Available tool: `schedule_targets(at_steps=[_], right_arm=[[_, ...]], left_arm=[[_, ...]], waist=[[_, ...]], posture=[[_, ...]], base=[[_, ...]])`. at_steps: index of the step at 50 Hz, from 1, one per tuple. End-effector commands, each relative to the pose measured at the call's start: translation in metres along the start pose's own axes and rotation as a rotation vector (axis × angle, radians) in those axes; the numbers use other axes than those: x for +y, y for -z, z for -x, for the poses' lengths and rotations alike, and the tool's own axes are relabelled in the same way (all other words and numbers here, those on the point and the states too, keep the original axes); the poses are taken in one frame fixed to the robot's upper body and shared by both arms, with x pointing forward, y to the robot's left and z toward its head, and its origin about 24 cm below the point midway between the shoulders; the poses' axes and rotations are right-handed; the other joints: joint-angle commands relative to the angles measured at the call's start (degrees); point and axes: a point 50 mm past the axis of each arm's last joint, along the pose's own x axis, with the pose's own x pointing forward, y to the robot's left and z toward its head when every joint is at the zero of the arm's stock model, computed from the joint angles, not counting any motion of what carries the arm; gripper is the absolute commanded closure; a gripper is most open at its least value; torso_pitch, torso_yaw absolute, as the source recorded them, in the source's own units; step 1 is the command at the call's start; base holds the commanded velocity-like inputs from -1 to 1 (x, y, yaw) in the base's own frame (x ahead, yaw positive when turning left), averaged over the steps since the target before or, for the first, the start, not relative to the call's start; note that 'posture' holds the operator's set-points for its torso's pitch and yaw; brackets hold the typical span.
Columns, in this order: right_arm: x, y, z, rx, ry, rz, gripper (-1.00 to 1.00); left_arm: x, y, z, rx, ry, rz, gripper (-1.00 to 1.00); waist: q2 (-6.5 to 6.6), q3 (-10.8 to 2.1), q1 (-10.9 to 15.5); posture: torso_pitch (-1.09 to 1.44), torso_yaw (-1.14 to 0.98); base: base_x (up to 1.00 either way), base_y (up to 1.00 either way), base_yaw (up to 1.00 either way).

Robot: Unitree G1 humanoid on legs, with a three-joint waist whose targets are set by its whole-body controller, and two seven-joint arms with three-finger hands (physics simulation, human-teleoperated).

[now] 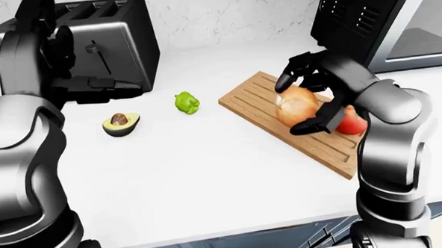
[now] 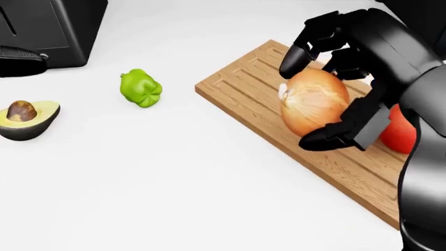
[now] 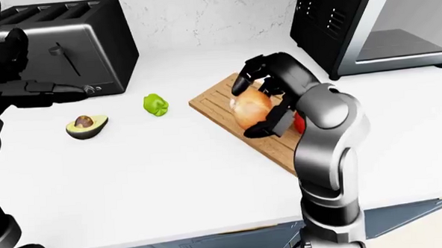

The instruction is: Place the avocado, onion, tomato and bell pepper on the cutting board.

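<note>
Wooden cutting board point(image 2: 244, 86) lies below the onion point(image 2: 315, 102), clasped by the right hand point(image 2: 328, 89), tomato point(image 2: 399, 132) tucked behind it. Pepper point(image 2: 140, 88) and avocado point(image 2: 24, 117) lie leftward. Eye views add the left hand point(image 1: 85, 88), grip unclear.

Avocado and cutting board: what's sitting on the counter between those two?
The green bell pepper lies between the avocado and the cutting board, on the white counter, touching neither. The head view shows this best.

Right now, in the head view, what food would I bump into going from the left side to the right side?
avocado → bell pepper → onion, held by the right hand over the cutting board → tomato
</note>
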Motion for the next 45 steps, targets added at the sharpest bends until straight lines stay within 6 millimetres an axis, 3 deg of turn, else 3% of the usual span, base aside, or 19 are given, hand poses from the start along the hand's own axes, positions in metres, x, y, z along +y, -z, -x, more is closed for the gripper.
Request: schedule_targets(at_steps=[1,33,45], right_arm=[[-0.010,-0.013,0.008,-0.043,0.055,0.051,0.67],[-0.013,-0.003,0.007,0.067,0.050,0.218,0.65],[-0.005,0.006,0.002,0.083,0.025,0.232,0.36]], left_arm=[[0.004,-0.016,0.002,-0.085,-0.020,-0.010,-1.00],[0.005,-0.017,-0.001,-0.086,-0.021,-0.012,-1.00],[0.006,-0.015,0.001,-0.083,-0.024,-0.014,-1.00]], waist=[[0.15,-1.49,-0.03],[0.33,-1.47,-0.16],[0.36,-1.54,-0.21]], posture=[[0.00,0.00],[0.00,0.00],[0.00,0.00]], base=[[0.00,0.00,0.00],[0.00,0.00,0.00],[0.00,0.00,0.00]])
